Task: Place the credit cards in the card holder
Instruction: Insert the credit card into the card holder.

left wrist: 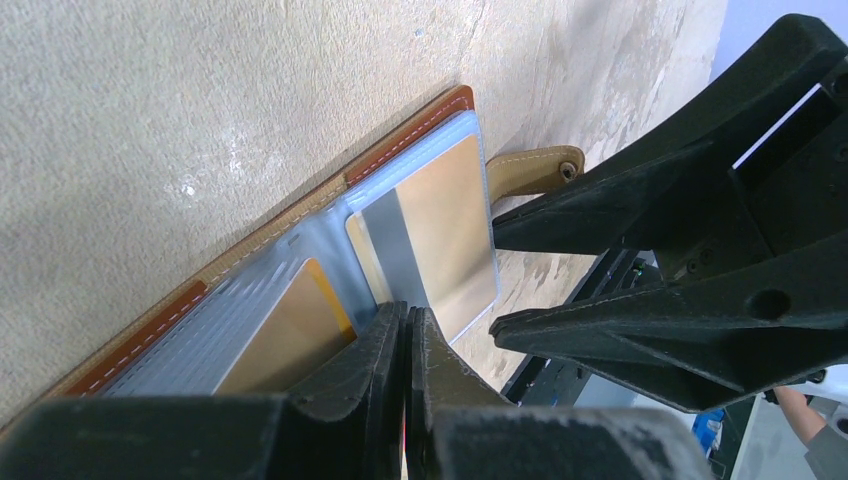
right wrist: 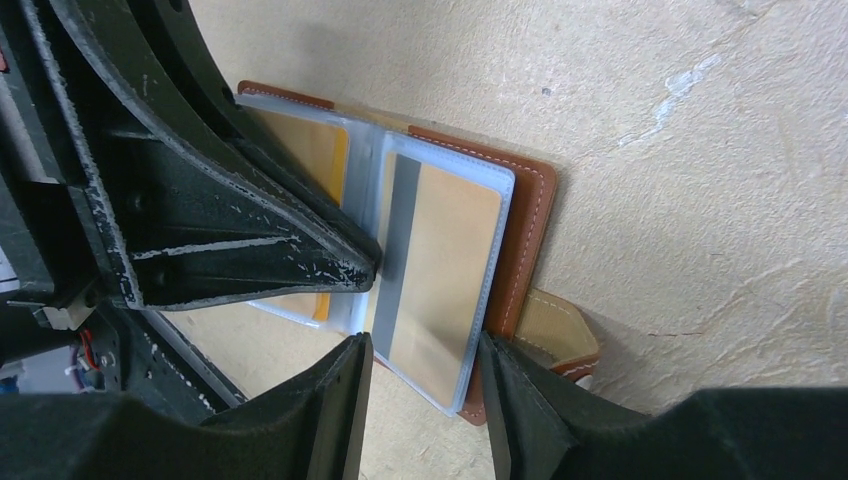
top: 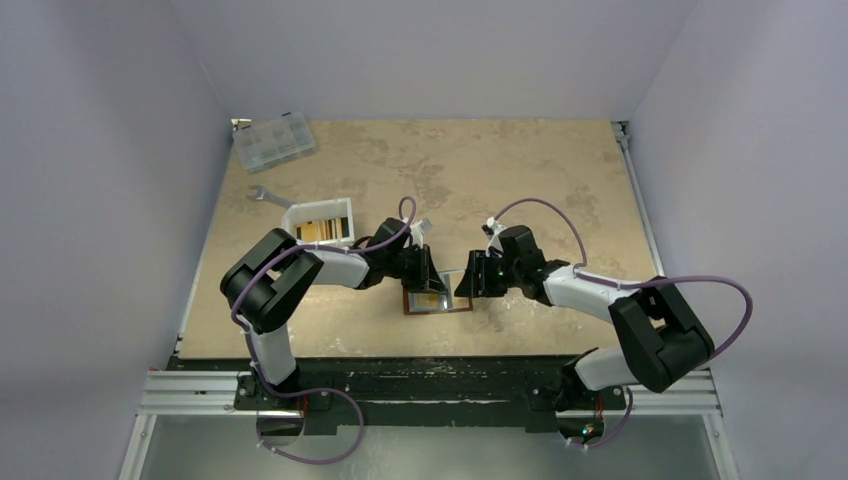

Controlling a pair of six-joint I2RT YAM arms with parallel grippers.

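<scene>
The brown leather card holder (top: 437, 298) lies open on the table, its clear sleeves facing up. The right sleeve holds a gold credit card (right wrist: 440, 270) with a grey stripe. An orange-yellow card (left wrist: 290, 335) sits in the left sleeve. My left gripper (left wrist: 405, 315) is shut, with its tips down on the middle fold of the holder (left wrist: 400, 145). My right gripper (right wrist: 425, 350) is open, and its fingers (right wrist: 510, 375) straddle the near end of the right sleeve and the striped card (left wrist: 440, 235). The snap tab (right wrist: 560, 340) sticks out beside the right finger.
A white tray (top: 320, 222) with yellowish contents stands behind the left arm. A silver wrench (top: 264, 194) lies beyond the tray. A clear compartmented box (top: 273, 140) sits at the far left corner. The two grippers (top: 425, 272) (top: 468, 283) nearly meet over the holder.
</scene>
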